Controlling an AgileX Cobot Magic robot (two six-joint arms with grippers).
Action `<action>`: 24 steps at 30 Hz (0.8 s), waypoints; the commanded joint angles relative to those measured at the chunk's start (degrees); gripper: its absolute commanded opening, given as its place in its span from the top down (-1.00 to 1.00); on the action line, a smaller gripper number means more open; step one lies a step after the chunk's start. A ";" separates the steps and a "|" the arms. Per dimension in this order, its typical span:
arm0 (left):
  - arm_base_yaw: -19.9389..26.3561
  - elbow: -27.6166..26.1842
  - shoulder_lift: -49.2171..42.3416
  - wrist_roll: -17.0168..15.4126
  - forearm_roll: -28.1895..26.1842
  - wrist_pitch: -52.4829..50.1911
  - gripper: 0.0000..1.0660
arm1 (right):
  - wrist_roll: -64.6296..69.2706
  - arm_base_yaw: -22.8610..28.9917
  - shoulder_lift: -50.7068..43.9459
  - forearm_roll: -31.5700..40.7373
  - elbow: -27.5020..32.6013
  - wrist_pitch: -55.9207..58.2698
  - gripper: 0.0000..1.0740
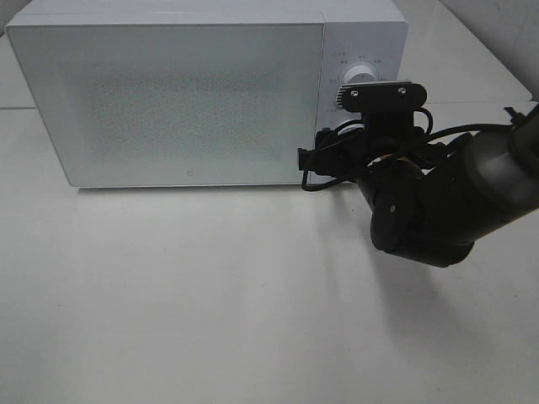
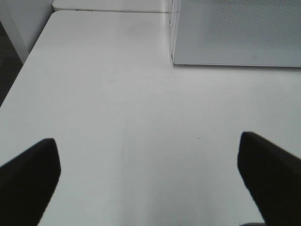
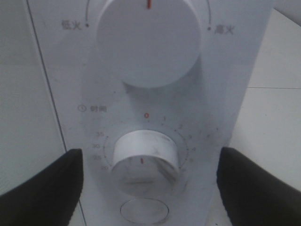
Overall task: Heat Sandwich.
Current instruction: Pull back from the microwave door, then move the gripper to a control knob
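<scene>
Right fingers (image 3: 42,188): spread wide, grasping nothing. They stand one on each side of the timer knob (image 3: 143,160) on the microwave (image 1: 194,93) panel, close in front of it but not touching. A red tick shows on the knob face. The dial's red zero sits above it. I cannot tell what time, if any, is set.

Power knob (image 3: 148,42): above the timer knob, red mark pointing straight up. A round button (image 3: 143,210) lies just below the timer knob.

Right arm (image 1: 455,202): reaches in from the microwave's panel side, wrist level with the panel.

Left fingers (image 2: 28,179): released, wide apart, holding nothing. They hover over bare surface (image 2: 117,94) off the microwave's front corner on the door side, well apart from it.

Door (image 1: 168,101): shut flush, frosted, nothing readable through it.

Sandwich: not in any view. None on the surface before the microwave, none in either set of fingers. Likely inside behind the shut door, though that cannot be seen.

Progress, as a judgement: loading and door-closing look done, and the step in hand is setting the timer. Left to do:
- close on the timer knob and turn it off zero
- wait out the heating
- possibly open the door and take the sandwich out
</scene>
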 commanded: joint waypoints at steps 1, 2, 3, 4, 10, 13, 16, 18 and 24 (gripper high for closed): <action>0.17 0.06 -1.09 -0.23 -0.52 0.00 -0.83 | 0.52 -0.57 0.23 -1.32 -0.86 0.23 -0.41; 0.17 0.06 -1.09 -0.23 -0.52 0.00 -0.83 | 0.92 -0.74 0.23 -1.32 -0.86 -0.17 -0.41; 0.17 0.06 -1.09 -0.23 -0.52 0.00 -0.83 | 0.86 -0.74 0.23 -1.32 -0.86 -0.23 -0.41; 0.17 0.06 -1.09 -0.23 -0.52 0.00 -0.83 | 0.86 -0.74 0.23 -1.32 -0.86 -0.23 -0.41; 0.17 0.06 -1.09 -0.23 -0.52 0.00 -0.83 | 1.20 -1.38 1.32 -1.89 -0.86 -0.06 -0.41; 0.17 0.06 -1.09 -0.23 -0.52 0.00 -0.83 | 1.26 -1.26 1.38 -1.89 -0.86 -0.17 -0.41; 0.17 0.06 -1.09 -0.23 -0.52 0.00 -0.83 | 1.26 -1.26 1.38 -1.89 -0.86 -0.23 -0.41; 0.17 0.06 -1.09 -0.23 -0.52 0.00 -0.83 | 1.26 -1.26 1.38 -1.89 -0.86 -0.40 -0.41; 0.17 0.06 -1.09 -0.23 -0.52 0.00 -0.83 | 1.26 -1.20 1.38 -1.89 -0.86 -0.40 -0.40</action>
